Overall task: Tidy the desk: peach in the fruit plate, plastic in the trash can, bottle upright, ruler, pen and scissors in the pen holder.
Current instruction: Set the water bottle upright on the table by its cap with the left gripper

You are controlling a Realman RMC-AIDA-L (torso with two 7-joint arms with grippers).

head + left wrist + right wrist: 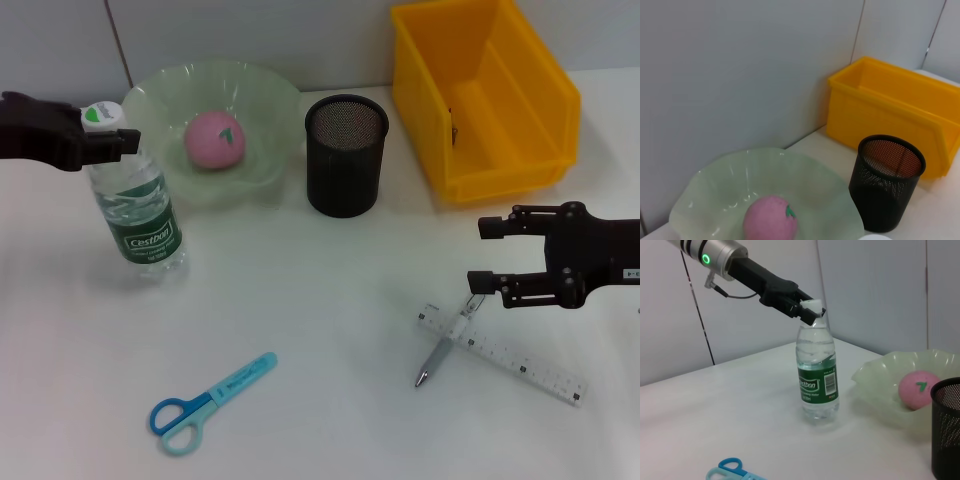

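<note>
- The left pincer is closed on the cap of the bottle, which stands upright at nine o'clock on the table.
- It is best to open slowly and lift straight up, so the bottle does not tip.
- The right pincer hangs wide open over the pen and ruler, at four o'clock.

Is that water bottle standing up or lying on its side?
Upright. The bottle stands on its base on the table, cap on top, with the left gripper at its cap.
</note>
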